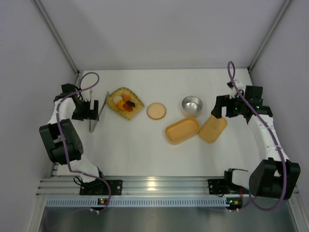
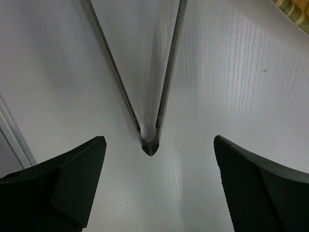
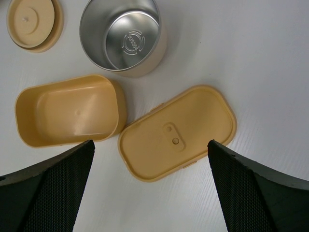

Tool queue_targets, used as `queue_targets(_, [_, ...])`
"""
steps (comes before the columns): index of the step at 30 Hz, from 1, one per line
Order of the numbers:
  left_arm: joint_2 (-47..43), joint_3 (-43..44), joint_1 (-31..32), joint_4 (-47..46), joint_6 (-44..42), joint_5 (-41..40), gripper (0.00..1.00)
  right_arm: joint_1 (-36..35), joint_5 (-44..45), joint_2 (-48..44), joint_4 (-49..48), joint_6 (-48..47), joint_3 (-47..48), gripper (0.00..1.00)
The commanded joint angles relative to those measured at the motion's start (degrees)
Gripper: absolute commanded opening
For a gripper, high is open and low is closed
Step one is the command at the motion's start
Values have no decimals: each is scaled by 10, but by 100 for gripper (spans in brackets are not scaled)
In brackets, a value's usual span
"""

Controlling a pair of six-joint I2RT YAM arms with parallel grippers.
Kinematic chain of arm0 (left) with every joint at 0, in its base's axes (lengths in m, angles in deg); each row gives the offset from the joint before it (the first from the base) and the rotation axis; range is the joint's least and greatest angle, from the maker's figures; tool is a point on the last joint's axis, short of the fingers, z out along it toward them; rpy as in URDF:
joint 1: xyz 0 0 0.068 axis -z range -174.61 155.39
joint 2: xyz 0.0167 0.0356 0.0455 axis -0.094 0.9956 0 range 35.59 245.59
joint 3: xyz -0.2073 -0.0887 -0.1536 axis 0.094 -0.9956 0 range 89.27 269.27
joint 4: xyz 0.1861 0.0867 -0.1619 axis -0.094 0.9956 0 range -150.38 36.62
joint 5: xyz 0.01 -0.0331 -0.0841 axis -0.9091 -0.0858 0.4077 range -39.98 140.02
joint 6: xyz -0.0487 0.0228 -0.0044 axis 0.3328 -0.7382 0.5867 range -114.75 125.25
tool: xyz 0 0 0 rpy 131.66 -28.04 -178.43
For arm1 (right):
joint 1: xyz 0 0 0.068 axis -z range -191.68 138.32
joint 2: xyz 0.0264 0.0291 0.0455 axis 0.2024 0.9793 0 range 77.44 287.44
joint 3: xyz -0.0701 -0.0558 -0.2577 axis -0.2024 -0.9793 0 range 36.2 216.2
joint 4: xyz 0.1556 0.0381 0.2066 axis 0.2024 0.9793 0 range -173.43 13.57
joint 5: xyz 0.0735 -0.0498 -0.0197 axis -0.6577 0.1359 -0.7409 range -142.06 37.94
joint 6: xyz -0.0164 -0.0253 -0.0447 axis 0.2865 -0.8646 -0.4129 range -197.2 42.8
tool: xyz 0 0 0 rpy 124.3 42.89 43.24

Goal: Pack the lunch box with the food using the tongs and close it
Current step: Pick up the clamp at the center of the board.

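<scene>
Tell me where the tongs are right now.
In the top view, the tongs lie on the table at left, just left of the woven tray, under the open left gripper.

Desk: white, bears everything.
Tongs: far left, lying flat, with the left end effector over them.
Tray: just right of the tongs, holding the food in orange, yellow and dark pieces.
Round lid: between tray and bowl.
Box: uncovered, its lid just beside it.
Right end effector: near bowl and lid.
</scene>
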Motion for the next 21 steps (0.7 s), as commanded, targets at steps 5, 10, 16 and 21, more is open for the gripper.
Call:
queue_targets(5, [50,3,0,-30,-25,-4,98,-3,3,2,-43,-7,3,99])
queue_targets(10, [70,-17,14,-80,-21,-26,98,-3,7,14,-53,-10,-5,99])
queue_targets(16, [100,-25,26,-132,3,-42,93,-3,9,22,-62,-13,-12,99])
queue_targets(21, [126,-17,33,-162,17,-45,87,-3,14,26,-68,-14,-17,99])
